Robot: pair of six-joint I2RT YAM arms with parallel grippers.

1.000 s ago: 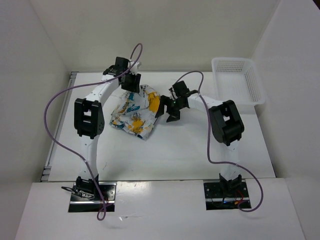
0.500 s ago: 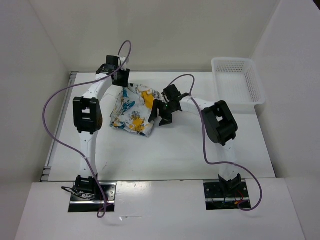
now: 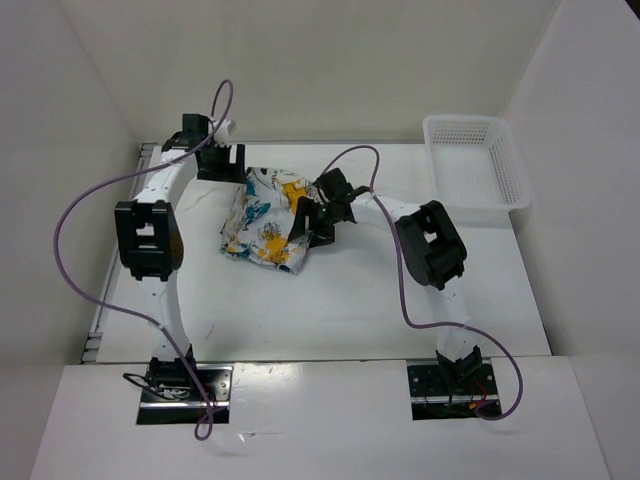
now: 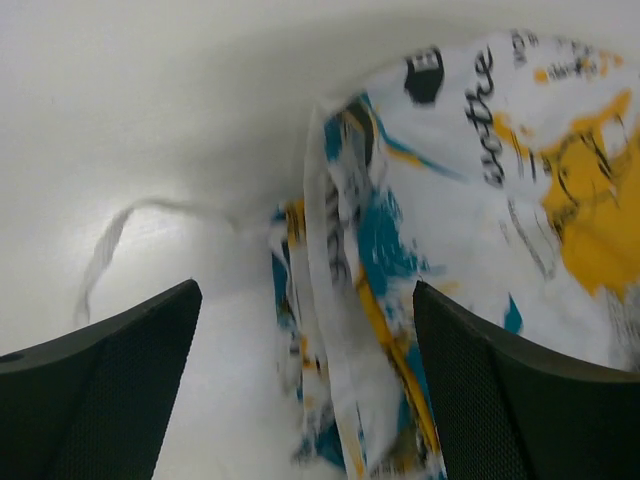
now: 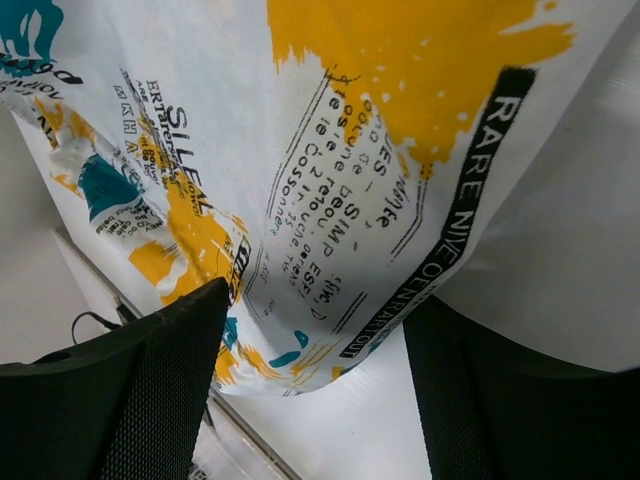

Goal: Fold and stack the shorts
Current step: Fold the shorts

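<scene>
The shorts [image 3: 262, 218], white with a teal, yellow-orange and black print, lie crumpled in a loose heap at the table's back middle. My left gripper [image 3: 216, 163] is open just left of their back corner. In the left wrist view [image 4: 305, 400] the bunched edge of the shorts [image 4: 400, 250] lies ahead between the spread fingers, untouched. My right gripper [image 3: 306, 220] is at the shorts' right edge. In the right wrist view [image 5: 315, 400] its fingers stand wide apart with printed fabric [image 5: 380, 180] hanging between them, not pinched.
A white mesh plastic basket [image 3: 476, 168] stands at the back right corner. A thin white drawstring [image 4: 110, 245] trails on the table left of the shorts. White walls close the back and both sides. Purple cables loop above both arms.
My left gripper has moved left, off the shorts' back edge. My right gripper has moved left onto the shorts' right edge, and the heap has narrowed and shifted slightly left.
</scene>
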